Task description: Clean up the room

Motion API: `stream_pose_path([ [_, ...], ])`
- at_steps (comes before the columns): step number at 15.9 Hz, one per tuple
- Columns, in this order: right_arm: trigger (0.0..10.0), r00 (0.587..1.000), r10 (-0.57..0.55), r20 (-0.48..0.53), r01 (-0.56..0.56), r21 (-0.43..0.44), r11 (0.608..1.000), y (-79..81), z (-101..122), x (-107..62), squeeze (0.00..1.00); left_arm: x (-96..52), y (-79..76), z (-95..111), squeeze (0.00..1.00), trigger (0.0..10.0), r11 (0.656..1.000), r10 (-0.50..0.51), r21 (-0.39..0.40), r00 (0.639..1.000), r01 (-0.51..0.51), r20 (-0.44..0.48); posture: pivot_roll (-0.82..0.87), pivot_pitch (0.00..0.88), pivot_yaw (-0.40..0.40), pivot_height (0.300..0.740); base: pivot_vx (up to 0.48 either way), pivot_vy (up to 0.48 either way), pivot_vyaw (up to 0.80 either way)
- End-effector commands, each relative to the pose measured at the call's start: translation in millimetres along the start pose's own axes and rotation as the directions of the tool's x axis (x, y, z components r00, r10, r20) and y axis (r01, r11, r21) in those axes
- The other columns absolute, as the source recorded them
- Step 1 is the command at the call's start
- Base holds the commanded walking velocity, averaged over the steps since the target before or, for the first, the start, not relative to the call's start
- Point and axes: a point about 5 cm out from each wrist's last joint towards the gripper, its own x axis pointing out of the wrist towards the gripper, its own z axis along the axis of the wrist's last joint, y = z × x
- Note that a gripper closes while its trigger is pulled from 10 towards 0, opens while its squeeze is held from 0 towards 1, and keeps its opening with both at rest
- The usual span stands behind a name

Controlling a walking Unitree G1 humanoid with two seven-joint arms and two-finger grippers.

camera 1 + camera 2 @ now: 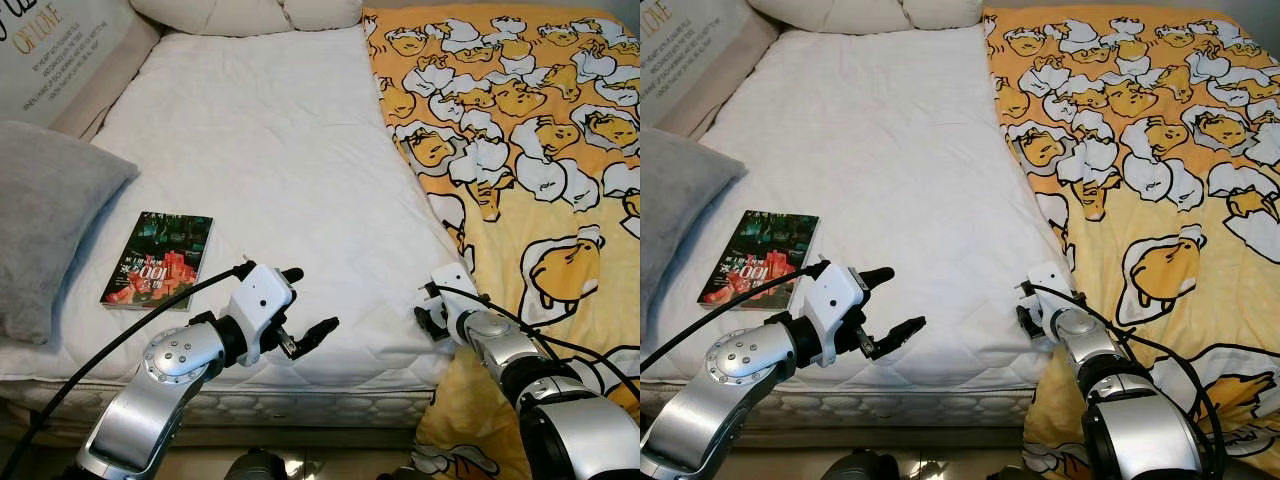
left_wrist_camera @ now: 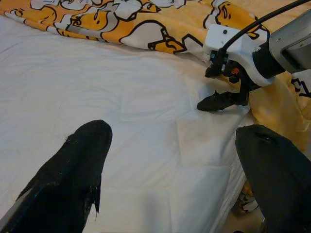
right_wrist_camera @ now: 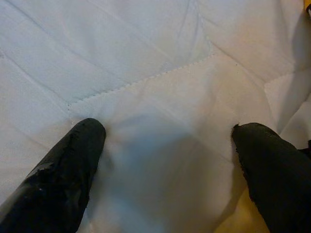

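While the yellow blanket [image 1: 520,150] with its cartoon print covers the bed's three o'clock half, its near corner spills over the foot of the mattress [image 1: 270,170]. Just at that blanket edge, at about five o'clock, the right tool [image 1: 432,318] rests low on the white quilted mattress, its fingers [image 3: 63,170] spread apart on bare cover. At about seven o'clock the left tool [image 1: 305,305] hovers over the mattress's near edge, fingers [image 2: 73,170] also wide apart, holding nothing. Beyond it, toward nine o'clock, a book [image 1: 158,260] lies flat beside a grey pillow [image 1: 45,220]. Cream pillows [image 1: 250,12] sit at twelve o'clock.
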Motion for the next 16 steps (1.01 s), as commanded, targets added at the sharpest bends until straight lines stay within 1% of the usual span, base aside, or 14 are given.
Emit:
stream_pose_path([
  [1, 10.0, 1.0, -0.003, -0.023, 0.003, 0.018, 1.0, 0.4, -5, -0.2, 1.0, -1.0, -2.6, 2, 0.0, 10.0, 1.0, -0.015, 0.004, 1.0, 0.015, 0.002, 0.1, 0.114, 0.035, 0.74, 0.0, 0.0, 0.0],
  [2, 10.0, 1.0, -0.003, -0.023, 0.003, 0.018, 1.0, 0.4, -5, -0.2, 1.0, -1.0, -2.6, 2, 0.0, 10.0, 1.0, -0.015, 0.004, 1.0, 0.015, 0.002, 0.1, 0.114, 0.035, 0.74, 0.0, 0.0, 0.0],
  [3, 10.0, 0.994, -0.108, -0.015, 0.108, 0.02, 0.994, -20.9, -8, -4.5, 1.0, 1.4, -3.2, 3, 0.0, 10.0, 1.0, -0.024, 0.005, 1.0, 0.023, 0.003, 0.08, 0.065, 0.037, 0.74, 0.0, 0.0, 0.0],
  [4, 10.0, 0.979, -0.205, 0.012, 0.205, 0.011, 0.979, -40.8, -6, -9.5, 1.0, 4.7, -2.4, 4, 0.0, 10.0, 1.0, -0.029, 0.009, 1.0, 0.029, 0.009, 0.08, 0.065, 0.037, 0.74, 0.0, 0.0, 0.0],
  [5, 10.0, 0.974, -0.226, 0.021, 0.226, 0.007, 0.974, -44.9, -4, -10.6, 1.0, 5.5, -2.0, 5, 0.0, 10.0, 1.0, -0.029, 0.009, 1.0, 0.028, 0.011, 0.08, 0.064, 0.036, 0.74, 0.0, 0.0, 0.0],
  [10, 10.0, 0.967, -0.252, 0.03, 0.252, 0.0, 0.968, -50.1, -1, -11.9, 1.0, 6.2, -0.6, 4, 0.0, 10.0, 0.999, -0.032, 0.014, 0.999, 0.032, 0.009, 0.08, 0.062, 0.037, 0.74, 0.0, 0.0, 0.0],
  [12, 10.0, 0.957, -0.287, 0.042, 0.287, -0.002, 0.958, -55.3, 0, -13.6, 1.0, 6.7, -0.1, 5, 0.0, 10.0, 0.999, -0.031, 0.015, 0.999, 0.031, 0.011, 0.08, 0.061, 0.036, 0.74, 0.0, 0.0, 0.0],
  [13, 10.0, 0.947, -0.315, 0.053, 0.315, 0.012, 0.949, -59.5, 1, -15.1, 0.98, 7.0, 0.3, 5, 0.0, 10.0, 0.999, -0.03, 0.015, 0.999, 0.03, 0.01, 0.08, 0.058, 0.036, 0.74, 0.0, 0.0, 0.0],
  [14, 10.0, 0.935, -0.349, 0.059, 0.348, 0.031, 0.937, -64.3, 0, -17.0, 0.83, 7.3, 0.3, 4, 0.0, 10.0, 0.999, -0.03, 0.015, 1.0, 0.03, 0.01, 0.07, 0.055, 0.036, 0.74, 0.0, 0.0, 0.0],
  [15, 10.0, 0.925, -0.375, 0.061, 0.373, 0.04, 0.927, -68.2, -2, -18.7, 0.43, 7.7, -0.1, 4, 0.0, 10.0, 0.999, -0.031, 0.015, 0.999, 0.031, 0.01, 0.07, 0.055, 0.036, 0.74, 0.0, 0.0, 0.0],
  [16, 10.0, 0.918, -0.391, 0.064, 0.389, 0.042, 0.92, -70.6, -3, -20.0, 0.25, 8.2, -0.5, 4, 0.0, 10.0, 0.999, -0.032, 0.015, 0.999, 0.031, 0.01, 0.07, 0.054, 0.034, 0.74, 0.0, 0.0, 0.0],
])
